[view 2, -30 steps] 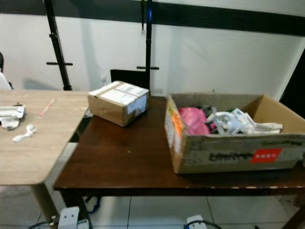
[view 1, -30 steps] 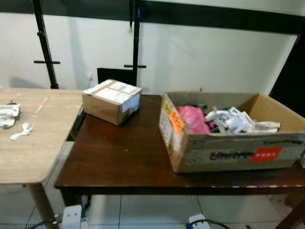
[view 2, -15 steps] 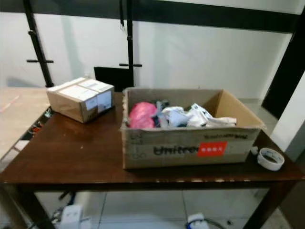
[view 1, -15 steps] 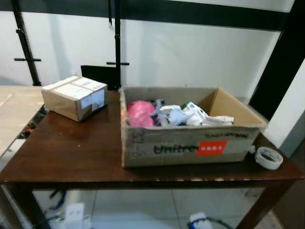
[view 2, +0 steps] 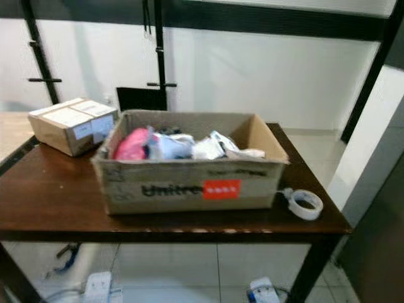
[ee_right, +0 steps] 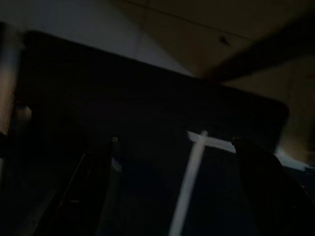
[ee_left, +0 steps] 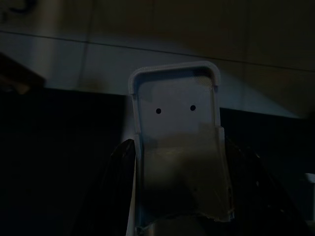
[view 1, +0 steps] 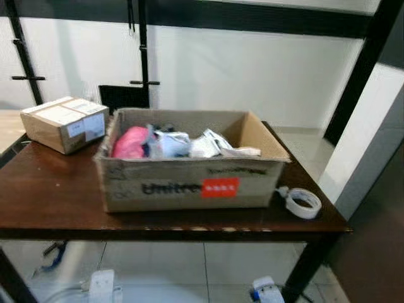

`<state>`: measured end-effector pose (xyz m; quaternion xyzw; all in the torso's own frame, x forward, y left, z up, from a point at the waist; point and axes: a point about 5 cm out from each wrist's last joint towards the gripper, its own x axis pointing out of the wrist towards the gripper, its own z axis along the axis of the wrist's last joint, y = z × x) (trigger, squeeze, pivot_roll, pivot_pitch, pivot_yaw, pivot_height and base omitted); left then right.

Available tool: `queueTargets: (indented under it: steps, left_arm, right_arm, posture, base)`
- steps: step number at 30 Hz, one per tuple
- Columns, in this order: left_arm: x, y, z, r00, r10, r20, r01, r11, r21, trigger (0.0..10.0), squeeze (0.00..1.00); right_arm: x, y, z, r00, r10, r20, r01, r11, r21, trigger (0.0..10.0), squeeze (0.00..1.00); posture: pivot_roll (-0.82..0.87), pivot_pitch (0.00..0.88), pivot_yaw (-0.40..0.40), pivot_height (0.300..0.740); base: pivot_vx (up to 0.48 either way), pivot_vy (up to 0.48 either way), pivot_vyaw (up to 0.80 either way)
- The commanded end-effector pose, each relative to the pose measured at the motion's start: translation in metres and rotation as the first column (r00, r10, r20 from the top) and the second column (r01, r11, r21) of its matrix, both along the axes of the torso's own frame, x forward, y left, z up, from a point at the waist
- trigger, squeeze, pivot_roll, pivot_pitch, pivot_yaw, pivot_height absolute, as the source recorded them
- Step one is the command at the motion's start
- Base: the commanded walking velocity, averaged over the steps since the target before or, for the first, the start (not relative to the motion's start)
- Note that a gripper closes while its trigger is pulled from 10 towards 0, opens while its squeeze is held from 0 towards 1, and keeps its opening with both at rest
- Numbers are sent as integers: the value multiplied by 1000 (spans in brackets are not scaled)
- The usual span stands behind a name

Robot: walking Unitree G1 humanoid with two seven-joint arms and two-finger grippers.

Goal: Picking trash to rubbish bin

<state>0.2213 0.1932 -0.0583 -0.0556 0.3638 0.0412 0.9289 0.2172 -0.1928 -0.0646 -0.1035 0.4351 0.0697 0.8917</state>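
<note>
We hold a clear plastic tray (ee_left: 179,147) in our left gripper (ee_left: 179,216) — the trash-filled cardboard box (view 1: 189,183) sits dead ahead on the dark table (view 1: 50,202), its long side facing us; our right gripper's grip we cannot tell.

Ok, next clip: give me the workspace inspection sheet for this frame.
Surface: dark wooden table, worn front edge.
Job's things: open cardboard box holding pink bag and white wrappers.
Clutter: sealed parcel at the table's left rear; tape roll right of the box.
Grippers: left tool carries a pale translucent piece; right tool dark, state unclear.
Cables: on the robot's own white wrist parts.
Surroundings: white wall, black stand poles, tiled floor.
</note>
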Motion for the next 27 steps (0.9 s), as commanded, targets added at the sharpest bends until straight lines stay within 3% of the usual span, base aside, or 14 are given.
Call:
queueTargets:
  steps: [1,5,15,27]
  left_arm:
    - [1,-2,0,1000,-25,0,25,1000,11,10000,0]
    - [5,-12,2,996,-85,20,86,996,-9,10000,0]
    - [6,-12,2,997,-76,17,76,997,-11,10000,0]
    - [4,-8,2,995,-98,17,98,995,34,10000,0]
  right_arm:
    - [-1,1,-1,1000,6,-6,-6,1000,-5,10000,0]
    - [-1,2,-1,1000,8,-3,-8,1000,-3,10000,0]
    - [-3,0,-2,1000,10,-8,-10,1000,-6,10000,0]
    - [-4,1,-2,1000,14,-12,-14,1000,-7,10000,0]
  posture:
    - [15,0,-40,740]
    - [8,0,-37,740]
    - [10,0,-40,740]
    - [15,0,-46,740]
  base:
    - [0,-480,0]
    - [0,0,0]
    - [0,480,0]
    - [0,0,0]
